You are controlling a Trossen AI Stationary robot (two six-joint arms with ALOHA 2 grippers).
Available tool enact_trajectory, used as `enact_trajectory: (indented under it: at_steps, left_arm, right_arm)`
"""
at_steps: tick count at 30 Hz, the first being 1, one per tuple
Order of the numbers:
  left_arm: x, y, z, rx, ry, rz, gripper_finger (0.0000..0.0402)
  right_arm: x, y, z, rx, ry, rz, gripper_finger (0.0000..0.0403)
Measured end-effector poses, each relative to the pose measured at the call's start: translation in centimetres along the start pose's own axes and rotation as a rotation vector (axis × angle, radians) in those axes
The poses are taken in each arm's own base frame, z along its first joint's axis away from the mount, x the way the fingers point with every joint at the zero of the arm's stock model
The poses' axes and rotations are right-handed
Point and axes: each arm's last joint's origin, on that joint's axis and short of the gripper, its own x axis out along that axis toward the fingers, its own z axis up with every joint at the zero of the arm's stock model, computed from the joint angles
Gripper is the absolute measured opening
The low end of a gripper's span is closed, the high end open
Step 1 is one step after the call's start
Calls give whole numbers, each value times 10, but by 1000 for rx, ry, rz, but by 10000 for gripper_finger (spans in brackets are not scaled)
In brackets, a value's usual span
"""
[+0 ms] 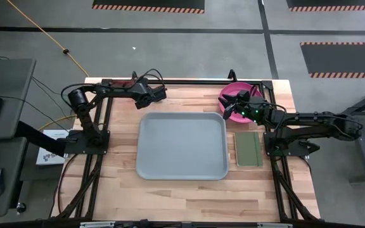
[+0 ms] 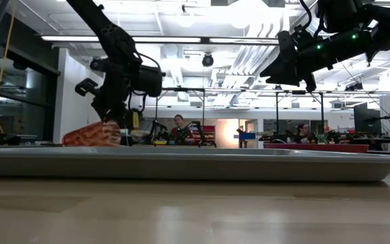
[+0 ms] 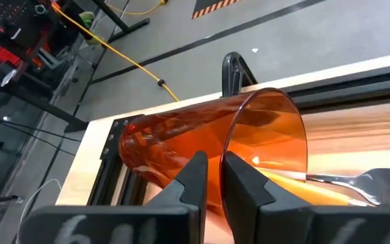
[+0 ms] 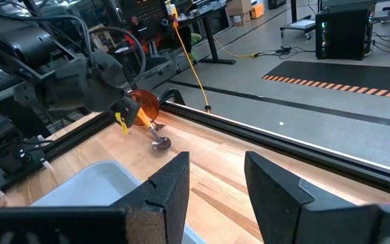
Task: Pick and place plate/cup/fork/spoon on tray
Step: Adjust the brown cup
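The red-orange cup is held on its side above the table's far edge, just beyond the tray. It also shows in the low view. My left gripper is shut on the cup's rim. A metal fork lies beside the cup's mouth. The pink plate sits on the table at the far right. My right gripper is open and empty, raised above the table beside the plate. My left gripper holds the cup by its rim, with one finger inside the mouth and the other outside against the wall. The fingers slant down from above. The cup is tipped on its side, base pointing away from the gripper.
A flat dark-green pad lies right of the tray. Black frame rails run along the table's far edge close behind the cup. People sit in the room beyond the table.
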Motion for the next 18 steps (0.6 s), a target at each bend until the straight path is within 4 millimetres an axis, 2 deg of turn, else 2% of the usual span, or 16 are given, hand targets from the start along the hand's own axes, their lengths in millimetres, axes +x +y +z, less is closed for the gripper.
enact_trajectory:
  at_steps: [18]
  left_arm:
    - [-8, 6, 5, 29, 2, -37, 23]
  right_arm:
    - [0, 0, 0, -1, 0, 0, 135]
